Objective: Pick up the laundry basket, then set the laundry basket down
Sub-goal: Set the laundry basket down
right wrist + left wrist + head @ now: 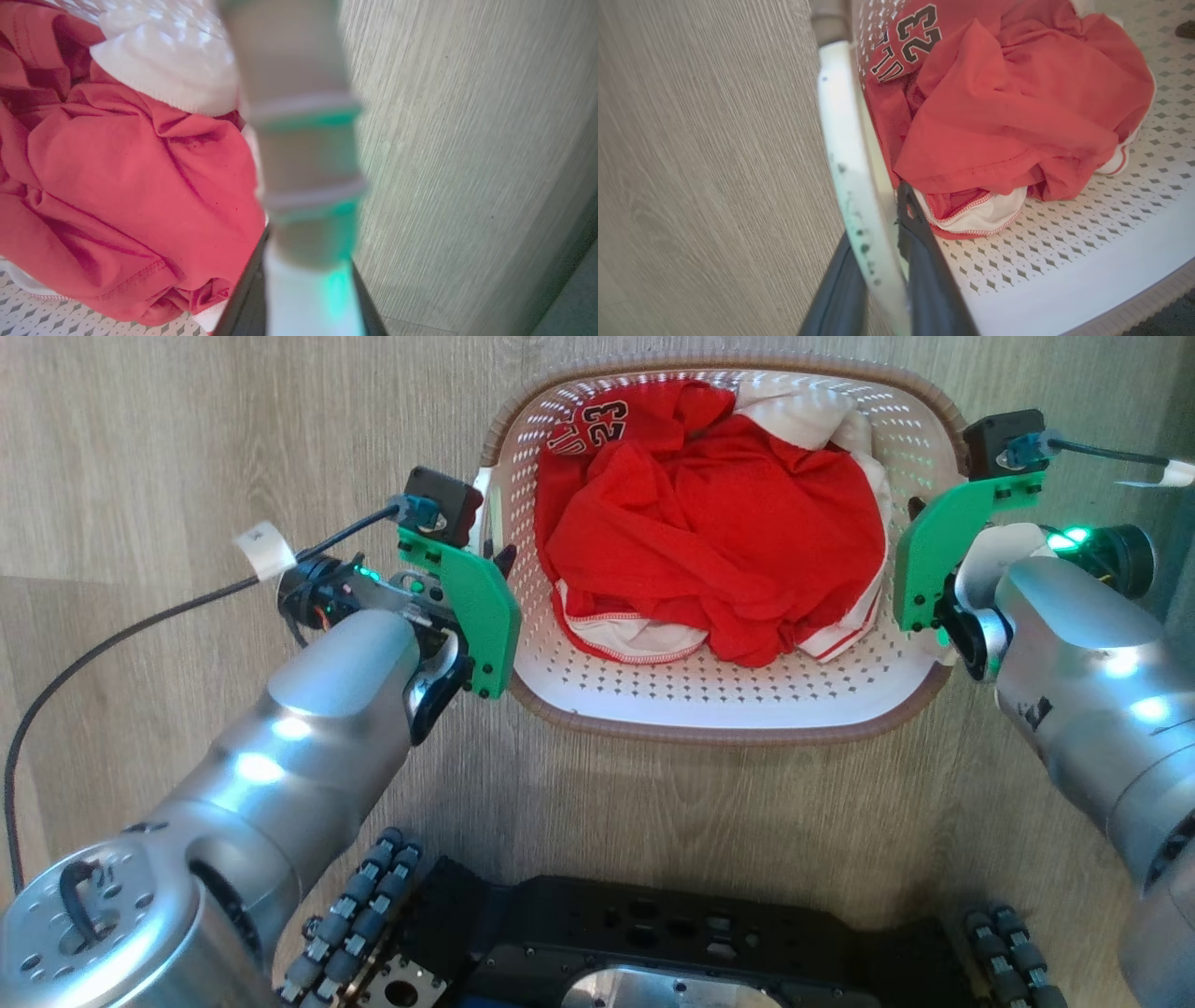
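Both sides of the laundry basket [709, 689] were gripped. The left gripper [878, 219] was clamped on the white side handle [840, 116], one finger outside and one inside the wall. The right gripper [308, 298] was closed over the white handle [299, 140] opposite. Red and white clothes [709, 523] lay heaped between the two grippers, just inside each. Wooden floor [187, 429] showed beyond the outer fingers.
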Available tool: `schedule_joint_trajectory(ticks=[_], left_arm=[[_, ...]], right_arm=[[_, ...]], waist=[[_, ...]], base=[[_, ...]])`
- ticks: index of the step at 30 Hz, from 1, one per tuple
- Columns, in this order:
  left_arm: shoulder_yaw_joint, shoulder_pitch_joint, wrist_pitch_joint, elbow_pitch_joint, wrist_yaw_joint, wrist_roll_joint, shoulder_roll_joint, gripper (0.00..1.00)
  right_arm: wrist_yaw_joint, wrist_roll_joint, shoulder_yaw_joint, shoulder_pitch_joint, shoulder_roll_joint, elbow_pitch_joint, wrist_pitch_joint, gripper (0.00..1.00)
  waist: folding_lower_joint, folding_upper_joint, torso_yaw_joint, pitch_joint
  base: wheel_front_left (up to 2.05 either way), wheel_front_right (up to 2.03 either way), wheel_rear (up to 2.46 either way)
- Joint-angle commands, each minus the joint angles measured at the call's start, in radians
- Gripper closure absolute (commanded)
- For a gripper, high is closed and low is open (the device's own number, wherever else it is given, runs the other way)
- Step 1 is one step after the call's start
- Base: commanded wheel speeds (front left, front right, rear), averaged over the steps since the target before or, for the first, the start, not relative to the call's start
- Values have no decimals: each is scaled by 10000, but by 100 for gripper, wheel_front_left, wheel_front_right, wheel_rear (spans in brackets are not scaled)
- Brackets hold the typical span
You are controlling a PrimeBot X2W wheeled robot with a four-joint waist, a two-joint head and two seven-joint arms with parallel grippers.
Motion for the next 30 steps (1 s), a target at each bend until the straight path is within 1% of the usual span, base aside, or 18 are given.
schedule_joint_trajectory(ticks=[1,2,3,6,11,30], left_arm=[[45,-407,-384,-311,63,70,-110,59],[45,-408,-398,-285,154,24,-110,18],[45,-398,-377,-257,243,-46,-110,0],[45,-361,-280,-213,399,-249,-110,0],[45,-299,-278,-46,485,-278,-110,0],[44,86,136,220,564,-394,-110,0]], right_arm=[[144,-119,258,790,352,-32,-157,97],[144,-102,237,780,352,-9,-191,58],[144,-99,223,763,352,16,-240,0],[144,-60,180,755,370,83,-260,0],[144,-52,166,703,390,149,-252,0],[144,-46,179,839,467,248,-179,0]], waist=[[1,0,-3,-8],[1,0,-3,-15],[1,0,-2,-25],[1,0,3,-66],[1,0,-13,-148],[1,0,-52,-953]], base=[[0,0,0],[0,0,0],[0,0,0],[0,0,0],[0,0,0],[0,0,0]])
